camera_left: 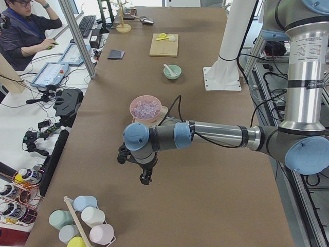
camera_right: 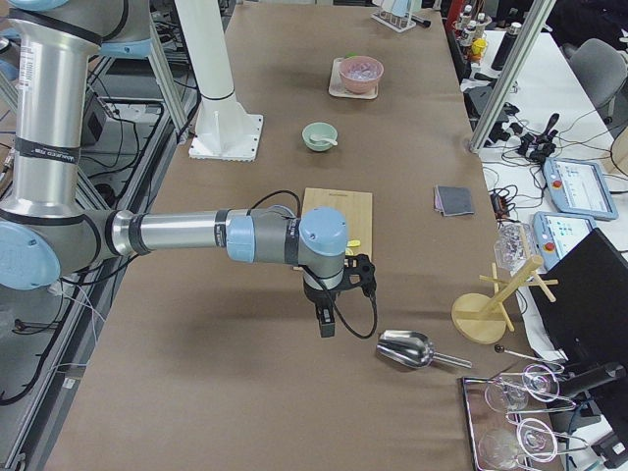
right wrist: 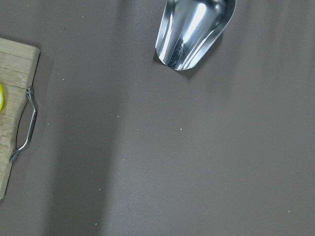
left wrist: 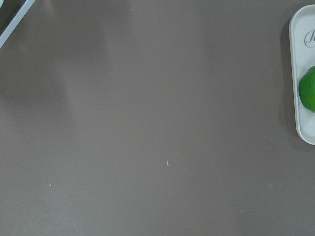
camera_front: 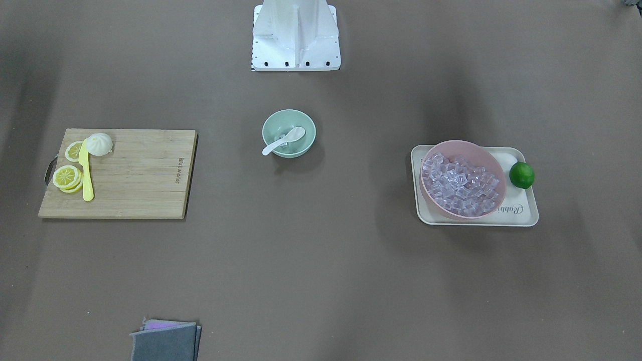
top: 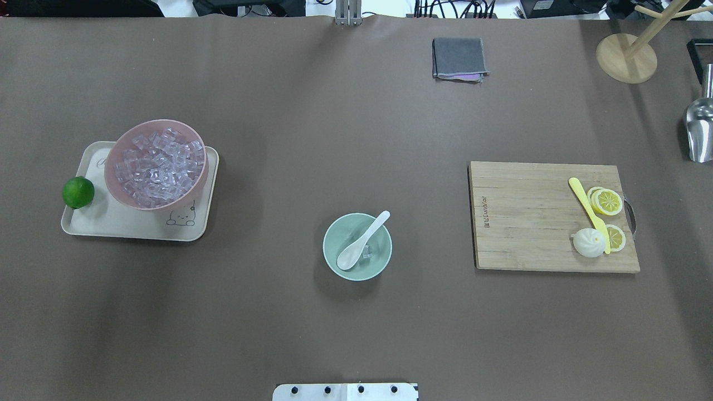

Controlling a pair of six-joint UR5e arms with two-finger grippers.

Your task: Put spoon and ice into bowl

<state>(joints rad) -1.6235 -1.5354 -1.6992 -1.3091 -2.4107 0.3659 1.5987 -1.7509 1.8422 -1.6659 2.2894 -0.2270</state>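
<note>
The mint-green bowl (camera_front: 302, 149) stands mid-table, also in the overhead view (top: 382, 259). The white spoon (camera_front: 283, 140) lies in it, scoop inside and handle resting on the rim (top: 362, 240). One clear ice cube (top: 367, 254) sits in the bowl beside the scoop. My left gripper (camera_left: 145, 177) hangs over bare table beside the cream tray, far from the bowl. My right gripper (camera_right: 326, 324) hangs beyond the cutting board near the right end. Both show only in the side views, so I cannot tell whether they are open or shut.
A pink bowl (top: 161, 122) full of ice cubes sits on a cream tray (top: 94, 223) with a lime (top: 78, 192). A wooden cutting board (top: 529, 223) carries a yellow knife (top: 587, 206), lemon slices and a white bun. A grey cloth (top: 459, 58), metal scoop (top: 701, 131) and wooden stand (top: 626, 55) lie at the edges.
</note>
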